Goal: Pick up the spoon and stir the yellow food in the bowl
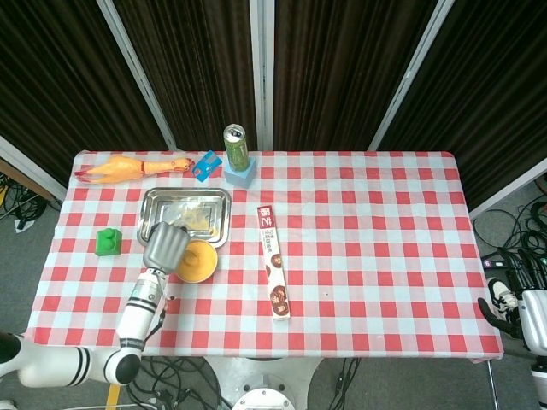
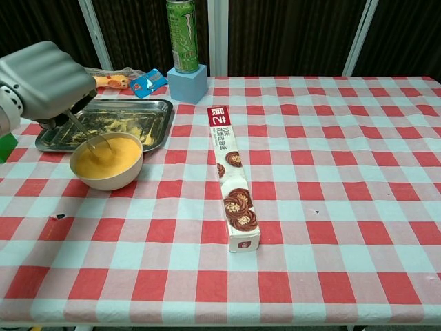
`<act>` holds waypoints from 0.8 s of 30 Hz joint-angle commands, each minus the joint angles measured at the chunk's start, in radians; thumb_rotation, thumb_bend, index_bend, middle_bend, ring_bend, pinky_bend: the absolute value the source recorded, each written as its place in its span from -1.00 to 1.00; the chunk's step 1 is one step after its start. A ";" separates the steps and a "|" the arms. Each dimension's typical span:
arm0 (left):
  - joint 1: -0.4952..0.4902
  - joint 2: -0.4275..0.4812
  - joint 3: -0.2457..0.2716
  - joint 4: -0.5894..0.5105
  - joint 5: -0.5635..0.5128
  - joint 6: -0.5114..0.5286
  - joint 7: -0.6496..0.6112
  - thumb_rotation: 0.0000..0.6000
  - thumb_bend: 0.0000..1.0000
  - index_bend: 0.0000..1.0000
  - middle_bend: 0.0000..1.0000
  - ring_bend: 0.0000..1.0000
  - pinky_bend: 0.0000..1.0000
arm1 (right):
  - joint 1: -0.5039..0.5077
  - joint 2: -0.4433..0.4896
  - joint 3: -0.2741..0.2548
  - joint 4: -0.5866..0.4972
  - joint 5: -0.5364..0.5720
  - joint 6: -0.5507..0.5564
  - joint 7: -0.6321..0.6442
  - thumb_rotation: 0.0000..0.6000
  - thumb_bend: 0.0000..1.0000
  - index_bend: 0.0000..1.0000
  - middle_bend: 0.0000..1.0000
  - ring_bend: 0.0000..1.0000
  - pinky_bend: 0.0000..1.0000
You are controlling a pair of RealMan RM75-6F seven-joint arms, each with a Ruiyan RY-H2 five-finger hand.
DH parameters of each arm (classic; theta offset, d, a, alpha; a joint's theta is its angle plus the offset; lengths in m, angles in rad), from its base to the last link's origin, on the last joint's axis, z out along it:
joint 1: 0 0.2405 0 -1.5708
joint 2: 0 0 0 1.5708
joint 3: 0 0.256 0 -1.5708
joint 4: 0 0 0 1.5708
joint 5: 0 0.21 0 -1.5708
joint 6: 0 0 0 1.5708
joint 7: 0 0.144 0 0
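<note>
A beige bowl [image 2: 106, 178] of yellow food [image 2: 110, 156] stands near the table's left side, just in front of a metal tray [image 2: 155, 110]. My left hand [image 2: 45, 83] hovers over the bowl's left rim and grips a metal spoon [image 2: 88, 135], whose tip dips into the yellow food. From the head view the left hand [image 1: 166, 246] covers the left part of the bowl [image 1: 198, 262]. My right hand [image 1: 515, 295] hangs off the table's right edge, holding nothing; whether its fingers are spread or curled cannot be made out.
A long cookie box [image 2: 231, 175] lies mid-table. A green can [image 2: 182, 26] stands on a blue block [image 2: 187, 83] at the back. A rubber chicken [image 1: 128, 168], a blue card [image 1: 207, 165] and a green block [image 1: 108, 242] lie on the left side.
</note>
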 commanded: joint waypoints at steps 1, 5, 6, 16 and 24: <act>0.008 -0.042 0.025 0.038 0.054 0.044 0.048 1.00 -0.18 0.34 0.79 0.80 0.97 | 0.001 0.000 0.000 0.000 0.000 -0.002 -0.001 1.00 -0.51 -1.00 -0.74 -1.00 -1.00; 0.011 -0.072 0.048 0.072 0.107 0.059 0.098 1.00 -0.18 0.34 0.80 0.80 0.98 | 0.001 0.000 0.001 -0.002 0.001 -0.002 -0.002 1.00 -0.51 -1.00 -0.74 -1.00 -1.00; 0.012 -0.081 0.054 0.085 0.124 0.064 0.108 1.00 -0.18 0.35 0.80 0.80 0.98 | 0.001 0.000 0.001 -0.002 0.001 -0.002 -0.003 1.00 -0.51 -1.00 -0.74 -1.00 -1.00; 0.035 -0.149 0.085 0.252 0.283 0.074 0.134 1.00 -0.17 0.38 0.82 0.82 0.98 | 0.002 0.003 0.001 -0.006 0.002 -0.005 -0.005 1.00 -0.51 -1.00 -0.74 -1.00 -1.00; 0.057 -0.149 0.075 0.306 0.330 0.045 0.138 1.00 -0.17 0.38 0.82 0.82 0.98 | 0.000 0.004 0.001 -0.009 0.004 -0.003 -0.008 1.00 -0.51 -1.00 -0.74 -1.00 -1.00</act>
